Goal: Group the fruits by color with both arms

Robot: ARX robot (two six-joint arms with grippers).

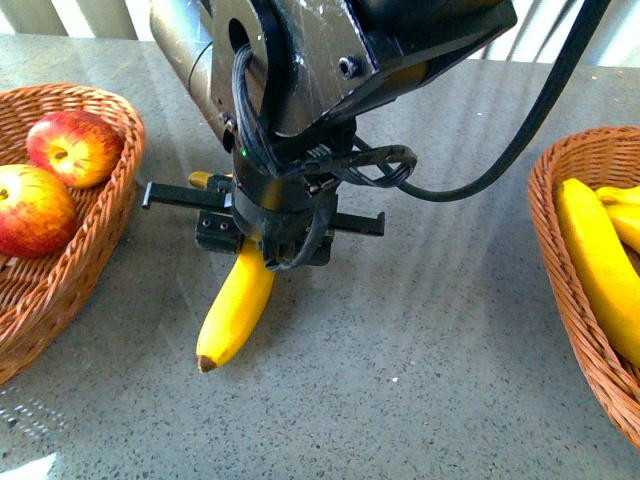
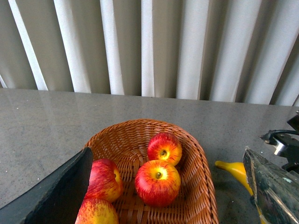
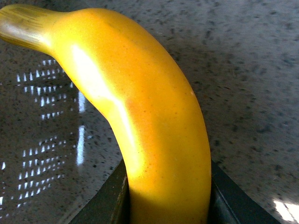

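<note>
The banana (image 3: pixel 154 121) lies on the counter (image 1: pixel 430 380) between the right fingers (image 3: pixel 233 200), whose dark pads show on both sides of its thick body in the right wrist view. They sit tight against its sides, pinching it. In the front view the right gripper (image 1: pixel 262 235) comes down over the banana's upper half, and only the lower half and the dark tip stick out toward the camera, with the stem end peeping out behind the toothed rail. The banana rests flat on the grey speckled counter, between the two baskets, much nearer the left one.

The right arm (image 1: pixel 300 70) and its looping black cables (image 1: pixel 380 165) cover much of the middle of the front view. To the left stands a wicker basket (image 1: pixel 115 215) with two apples (image 1: pixel 75 148) seen from the front; the left wrist view shows four apples in it. To the right a second wicker basket (image 1: pixel 560 250) holds bananas (image 1: pixel 600 265).

Two dark left fingers show, one at each side of the left wrist view, spread wide apart.

The banana is glossy yellow, curved, with a brownish-green stem and a faint orange blush along its side. Pale vertical blinds (image 2: pixel 149 46) hang behind the counter.
</note>
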